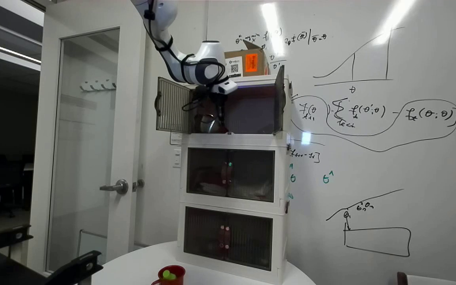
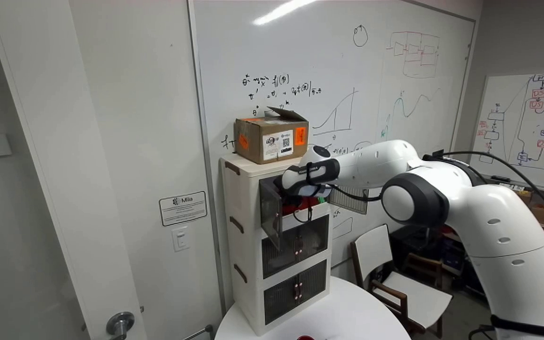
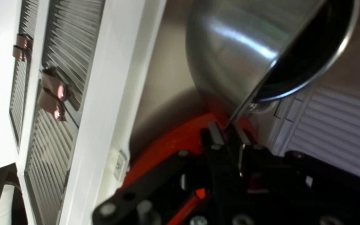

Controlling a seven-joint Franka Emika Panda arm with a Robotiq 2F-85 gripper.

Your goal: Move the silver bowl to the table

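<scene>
In the pincer (image 3: pixel 228 130) sits the silver bowl (image 3: pixel 233 50), tilted.

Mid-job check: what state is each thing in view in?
Silver bowl: in the top compartment, not yet on the table.
Gripper: shut on the silver bowl's rim.
Top cabinet doors: open.
Middle cabinet doors: shut.
Bottom cabinet doors: shut.
Cardboard box: a flap raised.
Red mug: upright, something green inside.

“Mila” on the wall sign (image 2: pixel 183 208) near the cabinet (image 2: pixel 248 245)
The whiteboard (image 1: pixel 374 168) behind it bears a handwritten “θ” (image 1: pixel 352 90); the box (image 2: pixel 258 140) atop it, a QR code (image 2: pixel 286 141).
</scene>
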